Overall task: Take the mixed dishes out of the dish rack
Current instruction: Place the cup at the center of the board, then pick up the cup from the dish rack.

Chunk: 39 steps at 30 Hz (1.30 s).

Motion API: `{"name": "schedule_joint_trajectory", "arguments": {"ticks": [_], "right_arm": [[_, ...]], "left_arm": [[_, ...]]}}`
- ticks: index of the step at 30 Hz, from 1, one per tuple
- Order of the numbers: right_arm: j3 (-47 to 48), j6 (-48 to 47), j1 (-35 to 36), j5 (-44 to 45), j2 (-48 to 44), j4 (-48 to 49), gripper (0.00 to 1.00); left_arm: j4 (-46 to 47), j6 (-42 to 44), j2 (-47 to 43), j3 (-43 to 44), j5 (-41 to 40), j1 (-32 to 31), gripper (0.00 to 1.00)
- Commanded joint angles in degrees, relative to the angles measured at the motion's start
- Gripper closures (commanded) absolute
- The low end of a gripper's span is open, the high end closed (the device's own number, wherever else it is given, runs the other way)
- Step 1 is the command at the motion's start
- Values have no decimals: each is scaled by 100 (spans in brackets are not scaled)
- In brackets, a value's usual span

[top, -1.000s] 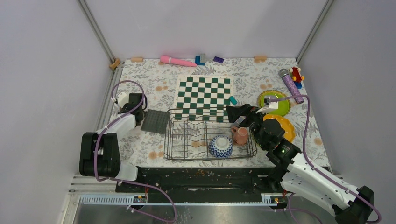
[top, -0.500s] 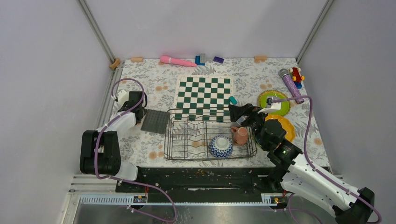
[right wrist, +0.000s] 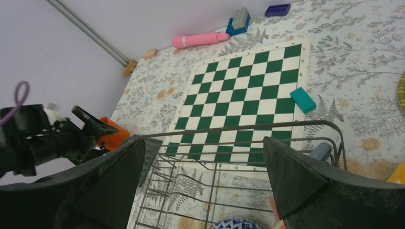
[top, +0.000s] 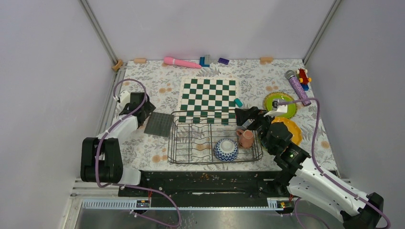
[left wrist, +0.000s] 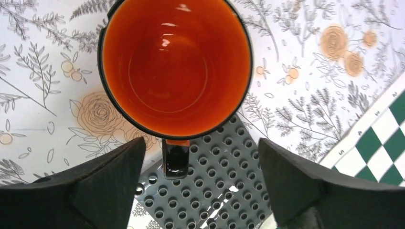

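Beneath the spread left gripper (left wrist: 200, 148), a glossy round orange cup (left wrist: 174, 67) overlaps a studded mat (left wrist: 224, 191).

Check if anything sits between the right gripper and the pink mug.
Nothing visible covers the pink mug. The open right gripper hovers over the far-right corner of the dish rack, mug just nearer; the small grey cup by that rim could crowd the descent.

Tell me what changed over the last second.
The left gripper, open above the orange cup, edged slightly farther away; the right gripper, open over the dish rack, barely drifted right. The left gripper opened and released the cup. Pink mug and patterned bowl stayed put.
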Motion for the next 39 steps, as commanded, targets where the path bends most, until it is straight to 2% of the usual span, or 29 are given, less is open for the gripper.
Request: {"name": "schedule_joint_trajectory", "arguments": {"ticks": [1, 5, 12, 15, 20, 23, 28, 39], "right_arm": [[347, -192, -35, 214, -41, -381, 0], [586, -535, -30, 85, 6, -1004, 0], [1273, -951, -37, -55, 426, -2748, 0], [1543, -909, -26, -168, 812, -3256, 0], [2032, -948, -27, -513, 1610, -3639, 0], [2272, -950, -32, -486, 2028, -3832, 0], [2576, -811, -69, -89, 2625, -4117, 0], [2700, -532, -660, -718, 3264, -4134, 2]], "left_arm": [[97, -32, -516, 38, 460, 26, 4], [16, -213, -1236, -199, 373, -148, 1], [-430, -164, -2531, -262, 316, -363, 1], [-316, 98, -2932, -301, 978, -395, 1], [451, 613, -3273, -444, 3044, -385, 1], [629, 688, -3422, -504, 3614, -387, 1], [630, 724, -3695, -675, 3469, -389, 1], [531, 788, -3552, -668, 3300, -388, 1]]}}
